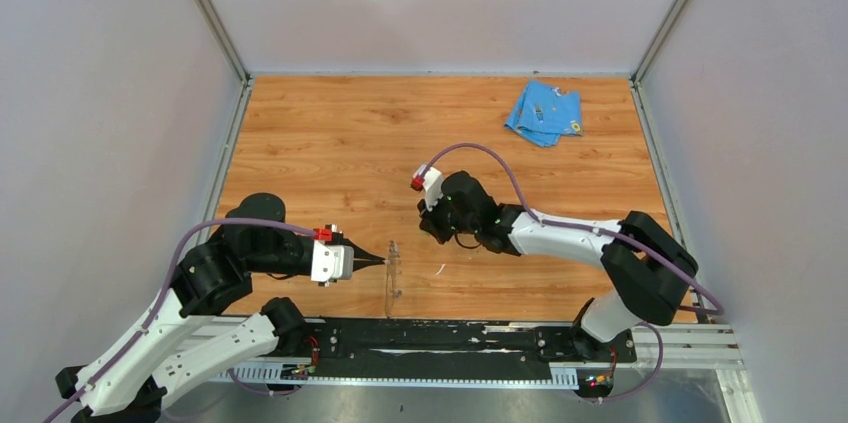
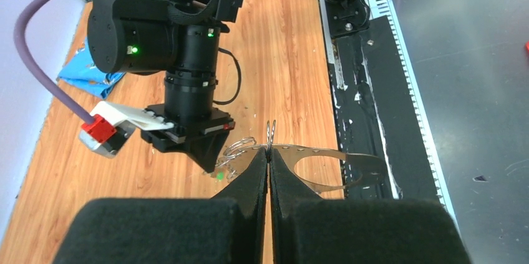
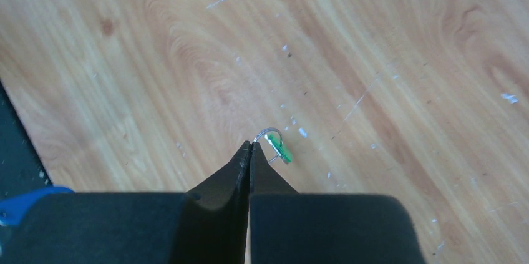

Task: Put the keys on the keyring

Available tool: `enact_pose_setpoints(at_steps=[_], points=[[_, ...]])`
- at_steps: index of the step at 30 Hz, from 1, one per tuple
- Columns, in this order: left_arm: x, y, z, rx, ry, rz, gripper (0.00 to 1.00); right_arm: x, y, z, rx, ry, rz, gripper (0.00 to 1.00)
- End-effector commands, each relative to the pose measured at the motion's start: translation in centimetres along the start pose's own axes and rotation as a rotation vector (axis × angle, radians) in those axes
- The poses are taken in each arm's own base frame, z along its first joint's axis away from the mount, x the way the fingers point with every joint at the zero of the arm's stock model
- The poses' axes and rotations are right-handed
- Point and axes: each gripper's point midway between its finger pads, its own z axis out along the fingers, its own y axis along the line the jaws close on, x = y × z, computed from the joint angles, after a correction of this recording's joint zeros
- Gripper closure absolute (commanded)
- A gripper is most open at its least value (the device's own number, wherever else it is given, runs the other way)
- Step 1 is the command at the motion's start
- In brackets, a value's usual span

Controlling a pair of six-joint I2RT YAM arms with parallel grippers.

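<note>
Left gripper (image 2: pixel 269 150) tight on keyring (image 2: pixel 330 151), lengthwise near-far.

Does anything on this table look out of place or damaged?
Only small things: a crumpled light-blue cloth lies at the far right of the table, away from the work, and the wood shows white scuffs. Nothing looks spilled or broken.
</note>
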Motion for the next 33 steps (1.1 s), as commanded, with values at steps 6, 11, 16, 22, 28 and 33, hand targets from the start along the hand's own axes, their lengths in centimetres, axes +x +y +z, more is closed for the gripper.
enact_pose_setpoints(at_steps=[6, 11, 16, 22, 28, 33], points=[[-1.0, 0.0, 0.0, 0.012, -0.034, 0.011, 1.00, 3.7, 6.1, -3.2, -0.341, 0.044, 0.073, 1.00], [-1.1, -0.2, 0.0, 0.025, -0.041, 0.011, 1.00, 4.6, 7.0, -4.1, -0.421, 0.066, 0.101, 1.00], [-1.1, -0.3, 0.0, 0.027, -0.041, 0.010, 1.00, 6.0, 4.6, -3.6, -0.348, 0.081, 0.201, 1.00], [-1.1, -0.4, 0.1, 0.033, -0.042, 0.007, 1.00, 8.3, 2.2, -2.8, -0.277, 0.123, 0.262, 0.99], [-1.1, -0.3, 0.1, 0.035, -0.043, 0.008, 1.00, 9.3, 1.3, -2.4, -0.229, 0.148, 0.256, 0.96], [-1.2, -0.4, 0.2, 0.039, -0.045, 0.007, 1.00, 8.9, 0.7, -2.9, -0.184, 0.133, 0.242, 0.92]])
